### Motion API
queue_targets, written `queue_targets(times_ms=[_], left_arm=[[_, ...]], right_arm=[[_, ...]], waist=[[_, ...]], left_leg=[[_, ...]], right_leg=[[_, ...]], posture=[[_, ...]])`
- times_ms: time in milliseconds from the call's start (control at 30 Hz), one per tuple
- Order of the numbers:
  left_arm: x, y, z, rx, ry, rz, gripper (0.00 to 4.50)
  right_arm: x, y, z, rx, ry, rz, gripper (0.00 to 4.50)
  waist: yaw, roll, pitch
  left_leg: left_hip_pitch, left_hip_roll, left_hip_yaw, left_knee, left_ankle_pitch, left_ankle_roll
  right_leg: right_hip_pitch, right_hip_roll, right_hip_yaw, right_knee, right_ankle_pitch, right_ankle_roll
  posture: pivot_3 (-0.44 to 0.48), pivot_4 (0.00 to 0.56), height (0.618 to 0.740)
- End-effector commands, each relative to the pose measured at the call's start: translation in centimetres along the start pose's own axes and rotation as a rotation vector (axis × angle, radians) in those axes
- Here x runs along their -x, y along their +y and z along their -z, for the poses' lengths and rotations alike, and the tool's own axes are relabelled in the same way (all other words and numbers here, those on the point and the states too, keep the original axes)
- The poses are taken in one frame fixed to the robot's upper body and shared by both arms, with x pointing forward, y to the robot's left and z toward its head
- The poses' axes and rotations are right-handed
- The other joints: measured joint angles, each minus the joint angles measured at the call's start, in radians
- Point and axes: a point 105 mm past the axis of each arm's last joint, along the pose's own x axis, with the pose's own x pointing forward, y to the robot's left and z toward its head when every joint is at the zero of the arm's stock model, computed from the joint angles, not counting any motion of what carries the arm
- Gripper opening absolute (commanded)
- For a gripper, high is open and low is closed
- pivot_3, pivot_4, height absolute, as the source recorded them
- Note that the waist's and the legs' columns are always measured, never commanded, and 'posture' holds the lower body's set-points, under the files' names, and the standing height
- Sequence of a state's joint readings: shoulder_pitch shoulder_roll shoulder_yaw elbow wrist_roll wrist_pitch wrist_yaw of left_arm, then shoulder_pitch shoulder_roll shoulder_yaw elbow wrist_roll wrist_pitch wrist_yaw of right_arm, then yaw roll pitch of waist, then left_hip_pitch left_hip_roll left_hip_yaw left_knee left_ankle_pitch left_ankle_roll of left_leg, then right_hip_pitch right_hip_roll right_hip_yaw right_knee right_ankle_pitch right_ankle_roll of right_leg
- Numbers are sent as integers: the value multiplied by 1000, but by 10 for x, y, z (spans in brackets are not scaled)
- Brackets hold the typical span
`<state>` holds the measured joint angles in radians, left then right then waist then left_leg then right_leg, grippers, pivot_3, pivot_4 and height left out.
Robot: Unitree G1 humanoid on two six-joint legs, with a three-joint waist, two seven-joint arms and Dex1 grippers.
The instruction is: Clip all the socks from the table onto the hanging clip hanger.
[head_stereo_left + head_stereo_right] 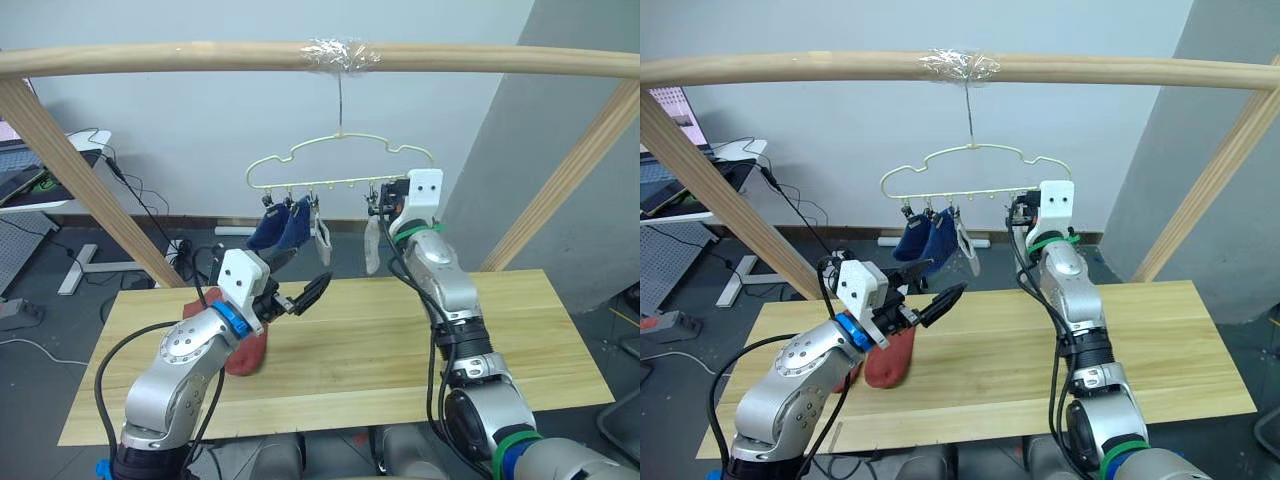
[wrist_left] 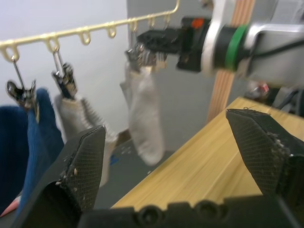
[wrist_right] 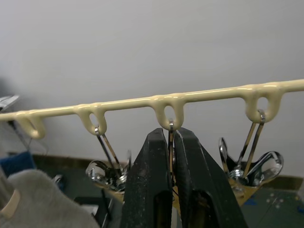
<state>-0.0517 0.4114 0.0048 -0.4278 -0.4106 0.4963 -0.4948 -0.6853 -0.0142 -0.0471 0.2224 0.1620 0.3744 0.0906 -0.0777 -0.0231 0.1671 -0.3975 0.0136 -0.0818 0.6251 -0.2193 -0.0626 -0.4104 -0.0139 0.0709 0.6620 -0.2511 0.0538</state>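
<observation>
Overhead, right gripper [image 3: 172, 156] pinches clip [image 3: 172, 190] on clip hanger [image 1: 340, 165]; left gripper [image 1: 930, 290] open, empty, above rust-red sock [image 1: 890, 362].

Left arm bent at elbow, forearm angled up and forward. Left gripper [image 1: 297, 283] points forward and to the right; its two black fingers [image 2: 80, 166] are spread wide with nothing between them. Right arm extended upward and forward, wrist highest, with green bands around the forearm. Right gripper [image 3: 172, 156] is raised; its fingers [image 3: 151, 175] are pressed nearly together around the thin wire stem of a clip [image 3: 171, 142].
</observation>
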Motion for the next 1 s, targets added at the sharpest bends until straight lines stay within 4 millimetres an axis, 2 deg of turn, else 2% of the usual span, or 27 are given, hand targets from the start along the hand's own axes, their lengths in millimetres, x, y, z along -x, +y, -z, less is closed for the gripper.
queue_targets(times_ms=[33,167,400,533,667,833,1000], left_arm=[[7,29,38,-31,152,-143,4500],[7,70,72,-40,265,-296,4500],[3,100,115,-65,436,-361,4500],[12,99,136,-44,531,-352,4500],[15,93,147,3,563,-342,4500],[15,78,168,69,618,-272,3439],[15,70,173,44,624,-229,2155]], right_arm=[[10,0,-16,-16,26,-95,26],[21,-4,-20,7,73,-140,26],[33,-5,-16,-6,117,-133,26],[37,-5,-16,-11,123,-123,26],[39,-8,-17,-12,127,-112,26],[38,-12,-18,-15,129,-100,0],[39,-12,-18,-17,131,-97,0]], waist=[[0,1,0],[-2,2,2],[-5,2,2],[-6,2,2],[-5,2,2],[-5,3,1],[-6,5,-1]], left_leg=[[0,0,0,0,0,0],[0,0,0,0,0,0],[-1,0,0,0,0,0],[-1,0,0,-1,0,0],[-1,0,-1,-1,0,0],[0,0,0,0,0,0],[1,0,0,0,0,0]], right_leg=[[0,0,0,0,-1,1],[0,0,-1,0,-1,1],[0,0,-1,-1,-1,2],[0,0,-1,-1,-1,2],[0,0,-1,-1,-1,2],[1,0,-1,-1,-1,2],[1,0,-1,0,-1,2]], posture=[[2,147,740],[-28,155,740],[-66,156,740],[-73,153,740],[-80,150,740],[-79,140,740],[-78,132,740]])
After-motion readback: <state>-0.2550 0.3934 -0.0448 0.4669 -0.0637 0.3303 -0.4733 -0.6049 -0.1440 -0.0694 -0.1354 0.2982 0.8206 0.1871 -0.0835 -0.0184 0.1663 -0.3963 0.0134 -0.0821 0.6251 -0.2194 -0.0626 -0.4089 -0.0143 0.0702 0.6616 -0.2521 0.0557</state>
